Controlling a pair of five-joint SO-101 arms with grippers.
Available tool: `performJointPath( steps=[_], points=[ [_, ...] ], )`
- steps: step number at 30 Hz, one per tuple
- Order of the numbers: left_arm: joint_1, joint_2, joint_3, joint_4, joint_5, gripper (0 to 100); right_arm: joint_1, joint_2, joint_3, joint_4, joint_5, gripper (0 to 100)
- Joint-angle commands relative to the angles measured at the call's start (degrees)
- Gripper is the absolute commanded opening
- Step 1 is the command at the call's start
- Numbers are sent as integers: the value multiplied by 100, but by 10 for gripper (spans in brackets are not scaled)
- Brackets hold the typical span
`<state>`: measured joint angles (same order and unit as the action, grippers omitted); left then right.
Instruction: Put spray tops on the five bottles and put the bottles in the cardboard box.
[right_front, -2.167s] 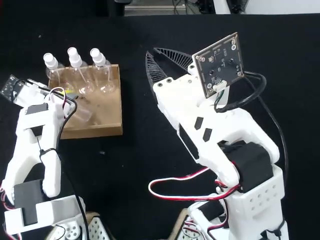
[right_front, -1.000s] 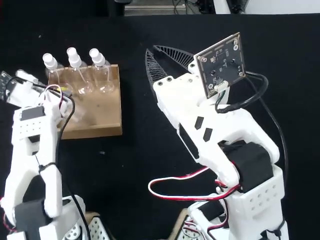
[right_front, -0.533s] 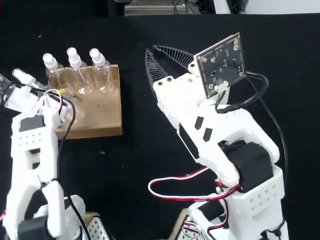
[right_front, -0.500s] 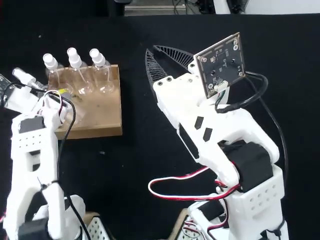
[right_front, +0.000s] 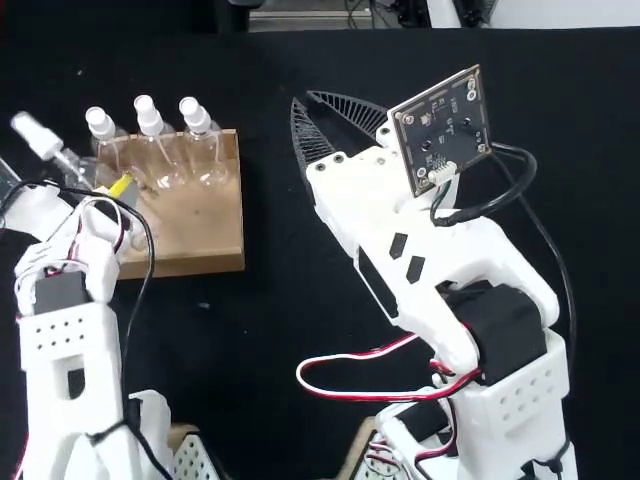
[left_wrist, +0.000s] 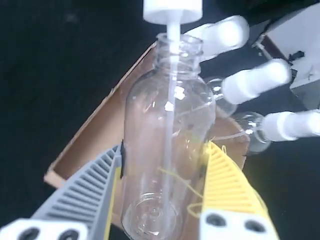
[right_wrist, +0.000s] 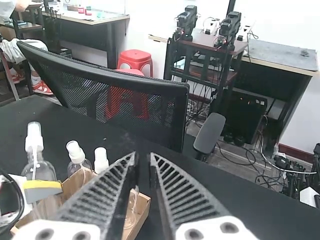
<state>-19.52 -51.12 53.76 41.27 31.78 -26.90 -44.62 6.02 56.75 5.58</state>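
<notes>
My left gripper (left_wrist: 165, 150) is shut on a clear bottle (left_wrist: 165, 115), grey finger on one side, yellow finger on the other. Its white spray top (left_wrist: 172, 10) sits raised above the neck, with the tube down inside. In the high view this bottle (right_front: 72, 162) tilts over the left rim of the cardboard box (right_front: 200, 225), the left gripper (right_front: 100, 182) just below it. Three capped bottles (right_front: 147, 115) stand along the box's far wall. My right gripper (right_front: 325, 125) hangs to the right of the box, its fingers (right_wrist: 165, 185) drawn together with nothing between them.
The table is covered in black cloth (right_front: 300, 60). The right arm's white body (right_front: 440, 270) fills the middle and right of the table. A mesh office chair (right_wrist: 115, 107) and desks stand in the room beyond the far edge.
The left arm has drawn back and to the left, lifting the bottle from inside the box up over the box's left rim. The right arm has not moved.
</notes>
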Motion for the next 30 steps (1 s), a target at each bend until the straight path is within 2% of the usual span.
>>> performJointPath(
  steps=[1,4,11,17,26,30],
  points=[
    [-4,-571,-84,-9,-765,170,105,4,-295,-149,9,11],
    [-13,-712,-84,-26,-1169,170,105,4,-295,-149,9,11],
    [-22,-1020,277,-132,-1433,170,105,4,-295,-141,9,11],
    [-356,-1679,1297,-1433,-1934,170,105,4,-295,-141,9,11],
    [-321,-2004,2290,-2919,-1934,174,105,4,-286,-132,0,11],
    [-708,-2013,2352,-3015,-2725,171,105,4,-286,-123,0,11]
  ],
)
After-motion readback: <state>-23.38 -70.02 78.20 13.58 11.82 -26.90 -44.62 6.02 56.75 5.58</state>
